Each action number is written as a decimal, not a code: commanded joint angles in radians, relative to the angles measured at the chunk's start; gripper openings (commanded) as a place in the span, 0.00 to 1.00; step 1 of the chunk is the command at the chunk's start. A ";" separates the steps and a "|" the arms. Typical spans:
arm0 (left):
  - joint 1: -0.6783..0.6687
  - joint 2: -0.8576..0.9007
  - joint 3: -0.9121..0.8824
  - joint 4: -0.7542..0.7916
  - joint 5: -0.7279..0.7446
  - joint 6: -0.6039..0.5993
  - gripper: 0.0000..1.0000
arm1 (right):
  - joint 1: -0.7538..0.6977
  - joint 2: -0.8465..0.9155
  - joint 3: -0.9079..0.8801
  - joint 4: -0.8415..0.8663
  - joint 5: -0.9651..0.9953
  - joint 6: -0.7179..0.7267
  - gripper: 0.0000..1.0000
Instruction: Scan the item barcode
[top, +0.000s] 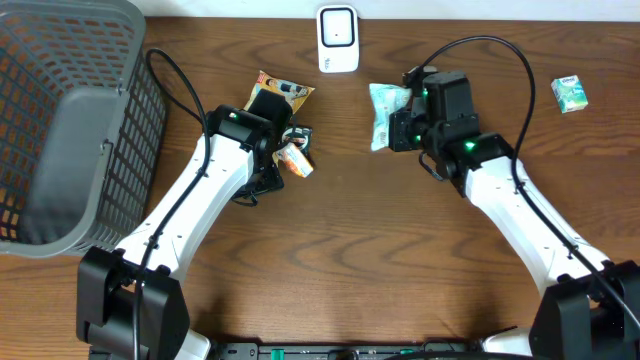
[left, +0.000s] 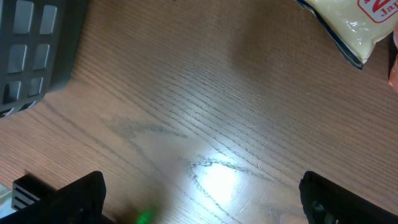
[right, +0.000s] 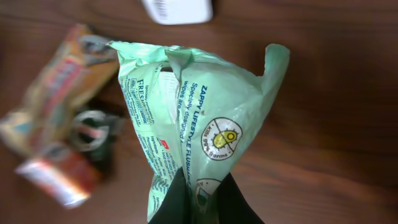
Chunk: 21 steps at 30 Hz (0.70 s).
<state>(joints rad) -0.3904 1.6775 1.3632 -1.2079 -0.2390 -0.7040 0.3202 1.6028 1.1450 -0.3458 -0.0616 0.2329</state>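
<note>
My right gripper (top: 400, 128) is shut on a pale green wipes packet (top: 384, 112), pinching its lower end so it hangs above the table. In the right wrist view the packet (right: 202, 118) fills the middle, with printed text facing the camera and the gripper (right: 205, 198) closed on its narrow end. No barcode is visible on this face. The white scanner (top: 338, 40) stands at the back centre, and its edge (right: 177, 9) shows just beyond the packet. My left gripper (top: 272, 140) hovers open by the snack packets. Only bare table wood lies between its fingers (left: 74, 199).
A grey basket (top: 60, 120) fills the left side, and its corner (left: 31, 50) shows in the left wrist view. A yellow snack packet (top: 282, 92) and an orange one (top: 295, 160) lie under the left arm. A small green box (top: 570, 92) sits far right.
</note>
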 joint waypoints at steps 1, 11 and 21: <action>0.003 -0.005 -0.006 -0.007 -0.016 -0.009 0.98 | 0.025 0.034 0.006 -0.021 0.217 -0.073 0.02; 0.003 -0.005 -0.006 -0.007 -0.016 -0.008 0.98 | 0.145 0.177 0.006 -0.147 0.888 -0.119 0.01; 0.003 -0.005 -0.006 -0.007 -0.016 -0.009 0.98 | 0.235 0.363 0.006 -0.244 0.925 -0.113 0.07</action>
<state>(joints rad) -0.3904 1.6775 1.3632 -1.2083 -0.2390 -0.7040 0.5243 1.9633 1.1454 -0.5797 0.8066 0.1093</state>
